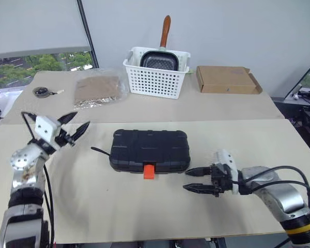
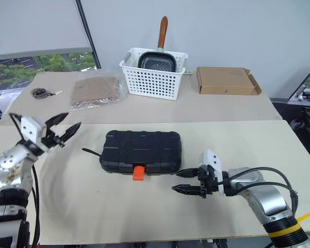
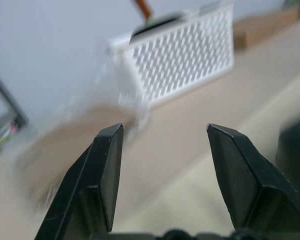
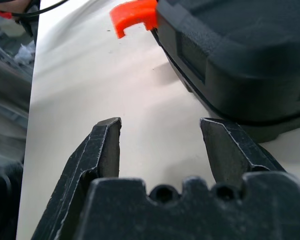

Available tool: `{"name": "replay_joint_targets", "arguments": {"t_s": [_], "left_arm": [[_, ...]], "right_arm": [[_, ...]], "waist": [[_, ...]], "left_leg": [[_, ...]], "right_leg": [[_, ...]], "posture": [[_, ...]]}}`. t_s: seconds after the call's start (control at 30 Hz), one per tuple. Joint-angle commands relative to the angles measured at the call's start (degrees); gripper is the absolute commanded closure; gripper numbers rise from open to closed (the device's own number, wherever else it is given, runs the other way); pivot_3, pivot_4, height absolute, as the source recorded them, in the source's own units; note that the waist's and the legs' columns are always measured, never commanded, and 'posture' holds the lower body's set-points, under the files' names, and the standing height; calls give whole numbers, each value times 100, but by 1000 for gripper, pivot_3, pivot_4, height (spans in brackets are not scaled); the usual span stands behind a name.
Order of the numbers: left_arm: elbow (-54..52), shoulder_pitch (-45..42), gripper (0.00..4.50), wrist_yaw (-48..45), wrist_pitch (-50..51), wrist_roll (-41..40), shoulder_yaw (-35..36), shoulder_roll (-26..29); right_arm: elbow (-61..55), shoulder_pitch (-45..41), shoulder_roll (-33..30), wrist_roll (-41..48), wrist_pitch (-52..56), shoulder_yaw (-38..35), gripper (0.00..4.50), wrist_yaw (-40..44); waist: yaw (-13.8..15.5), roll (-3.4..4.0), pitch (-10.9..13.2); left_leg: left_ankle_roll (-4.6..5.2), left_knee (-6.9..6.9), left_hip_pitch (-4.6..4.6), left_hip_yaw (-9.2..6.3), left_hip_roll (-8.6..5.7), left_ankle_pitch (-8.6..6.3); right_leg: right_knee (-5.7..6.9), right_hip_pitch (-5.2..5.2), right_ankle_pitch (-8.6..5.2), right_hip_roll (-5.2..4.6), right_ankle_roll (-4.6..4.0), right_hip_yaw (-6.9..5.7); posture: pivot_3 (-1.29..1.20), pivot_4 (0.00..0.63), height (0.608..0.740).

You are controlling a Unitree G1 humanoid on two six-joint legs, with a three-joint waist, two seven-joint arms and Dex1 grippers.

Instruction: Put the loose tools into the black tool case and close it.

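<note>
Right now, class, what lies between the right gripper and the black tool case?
Only bare table. In the left eye view the right gripper, open and empty, sits just beside the closed black tool case, near its orange latch.

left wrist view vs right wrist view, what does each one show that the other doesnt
Left wrist view: the white basket with a dark pan in it, and the cardboard box on the far table, seen past the open left hand.

Right wrist view: the orange latch sticking out of the closed black tool case, beside the open, empty right hand.

Both: open black fingers and the pale tabletop.
</note>
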Motion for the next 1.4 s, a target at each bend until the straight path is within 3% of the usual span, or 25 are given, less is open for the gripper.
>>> {"name": "replay_joint_targets", "arguments": {"t_s": [0.03,0.3,0.53,0.77,0.97,1.4], "left_arm": [[-700,-416,1656,-413,528,-62,-424,-216],[-986,-1019,1656,-704,1109,384,-1328,-946],[-282,-1413,1656,-196,1212,1256,-1796,-1479],[395,-1517,1656,382,1899,2144,-2275,-1649],[284,-1219,1656,496,2209,2344,-2447,-1757],[-354,-861,1656,941,2749,2234,-2270,-2005]], "right_arm": [[424,-489,553,-566,-397,1,1576,-624],[2646,-1991,1812,-1732,-1690,-288,1576,-2067],[3629,-2464,1979,-2221,-2467,-490,1576,-2396],[1365,-1682,1456,-1507,-808,-320,1576,-1507],[-63,-1363,1748,-1367,517,-112,1576,-2128],[-718,-1283,2256,-1909,2096,393,1576,-3484]], "waist": [[-5,-3,0],[-129,-13,6],[-149,-13,7],[-164,-6,2],[-164,-4,-4],[-79,6,-70]], "left_leg": [[0,2,-1,2,-1,0],[-40,1,14,24,21,32],[-60,-24,9,19,26,57],[-29,-22,-3,20,19,38],[-19,-17,16,17,20,29],[-25,-16,16,12,21,32]], "right_leg": [[0,0,0,1,0,-1],[7,-8,33,37,-5,13],[11,-20,38,59,-17,13],[10,-15,40,49,-18,16],[-1,-6,37,34,-14,17],[3,-7,35,36,-16,15]], "posture": [[0,150,700],[0,150,700],[0,150,700],[0,150,700],[0,150,700],[0,150,700]]}}
